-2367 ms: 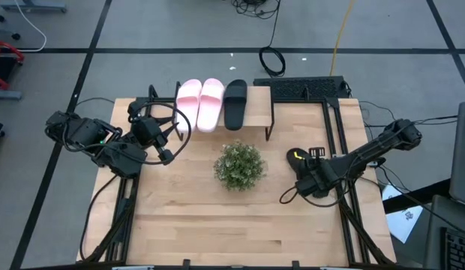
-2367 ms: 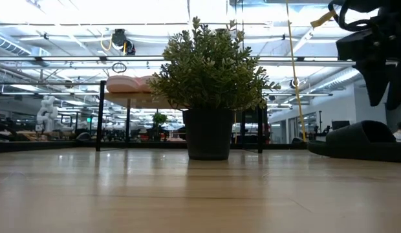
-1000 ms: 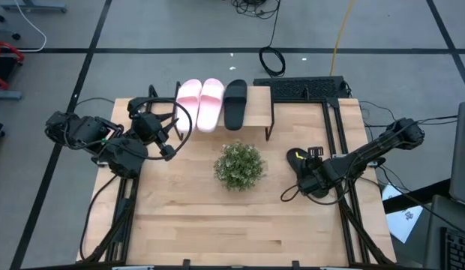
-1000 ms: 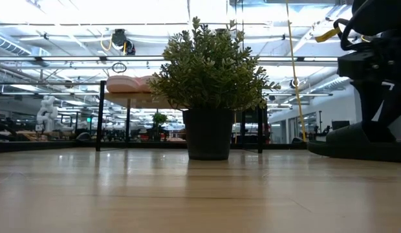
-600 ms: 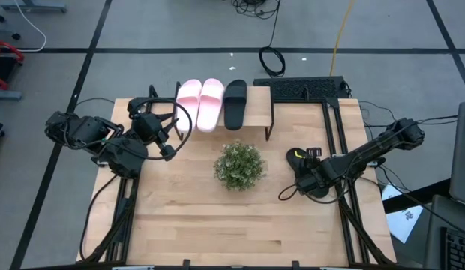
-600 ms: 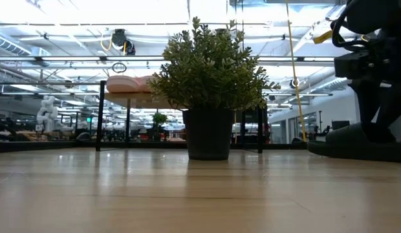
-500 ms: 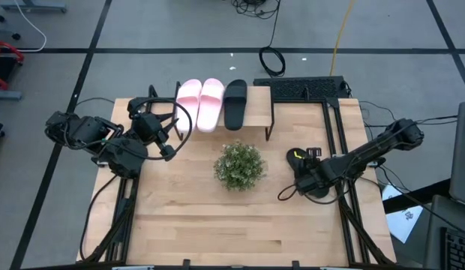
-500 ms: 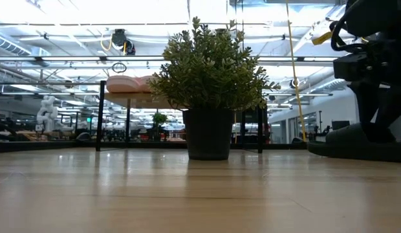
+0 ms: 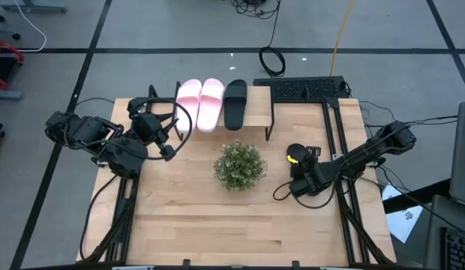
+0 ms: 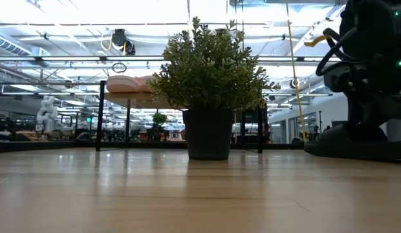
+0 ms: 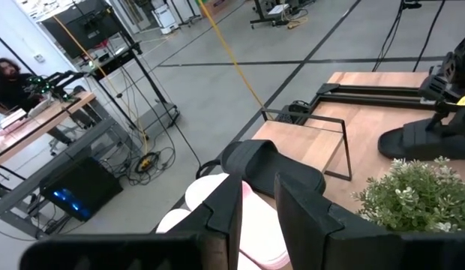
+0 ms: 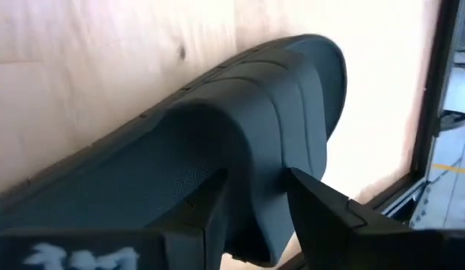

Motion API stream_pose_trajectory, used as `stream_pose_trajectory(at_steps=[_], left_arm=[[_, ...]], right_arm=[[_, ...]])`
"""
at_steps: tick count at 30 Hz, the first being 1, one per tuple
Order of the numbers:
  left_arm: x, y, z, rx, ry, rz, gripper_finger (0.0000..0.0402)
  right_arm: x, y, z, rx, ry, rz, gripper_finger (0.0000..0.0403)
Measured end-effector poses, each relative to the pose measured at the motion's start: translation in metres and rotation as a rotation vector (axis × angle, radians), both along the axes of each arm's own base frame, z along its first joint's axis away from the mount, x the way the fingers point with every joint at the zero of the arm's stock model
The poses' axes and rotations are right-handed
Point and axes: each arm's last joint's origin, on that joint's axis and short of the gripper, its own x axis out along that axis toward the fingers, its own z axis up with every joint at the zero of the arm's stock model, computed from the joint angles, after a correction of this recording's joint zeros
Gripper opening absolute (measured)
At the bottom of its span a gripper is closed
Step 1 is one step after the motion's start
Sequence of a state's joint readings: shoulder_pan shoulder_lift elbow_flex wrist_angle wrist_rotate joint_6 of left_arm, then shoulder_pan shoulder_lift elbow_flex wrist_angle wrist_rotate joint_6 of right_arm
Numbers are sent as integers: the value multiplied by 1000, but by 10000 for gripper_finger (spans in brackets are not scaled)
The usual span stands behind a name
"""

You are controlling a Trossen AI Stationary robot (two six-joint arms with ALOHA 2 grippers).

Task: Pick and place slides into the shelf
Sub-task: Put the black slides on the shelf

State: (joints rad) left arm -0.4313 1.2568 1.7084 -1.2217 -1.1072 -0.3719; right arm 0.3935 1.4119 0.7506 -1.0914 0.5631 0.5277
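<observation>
Three slides (image 9: 211, 104) sit on the shelf (image 9: 259, 109): two pink, one black. The fourth, black slide (image 12: 217, 150) lies on the table right of the plant (image 9: 239, 165), the right gripper (image 12: 255, 202) down on it, fingers straddling its strap; whether they grip firmly I cannot tell. Left gripper (image 11: 255, 206) waits near the shelf's left end, narrowly parted and empty.

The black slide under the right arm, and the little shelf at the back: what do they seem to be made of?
The black slide looks like moulded foam or rubber: matte, one piece, with rounded ridges along the strap and a fine grain on the footbed. The right gripper straddles the strap. The shelf appears to have a pale wood plank top with visible grain and thin black legs, probably metal.
</observation>
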Motion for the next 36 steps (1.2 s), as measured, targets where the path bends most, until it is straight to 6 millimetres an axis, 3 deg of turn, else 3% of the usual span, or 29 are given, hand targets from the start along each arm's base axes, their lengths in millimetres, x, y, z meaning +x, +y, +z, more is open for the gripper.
stream_pose_trajectory(at_steps=[4,14,20,25,32,36], left_arm=[[0,0,0,-6,-5,2,85],[0,0,0,-8,-8,3,85],[0,0,0,-9,-11,3,85],[0,0,0,-12,-14,4,85],[0,0,0,-13,-14,4,85],[0,0,0,-16,-17,5,85]], right_arm=[[2,0,-2,-14,-23,-7,105],[9,2,-14,-42,-12,-13,10],[10,-1,-11,-36,-65,-100,4],[8,-2,18,-55,-65,-144,3],[11,-3,91,-105,-66,-193,1],[28,-4,132,-23,-197,-184,1]])
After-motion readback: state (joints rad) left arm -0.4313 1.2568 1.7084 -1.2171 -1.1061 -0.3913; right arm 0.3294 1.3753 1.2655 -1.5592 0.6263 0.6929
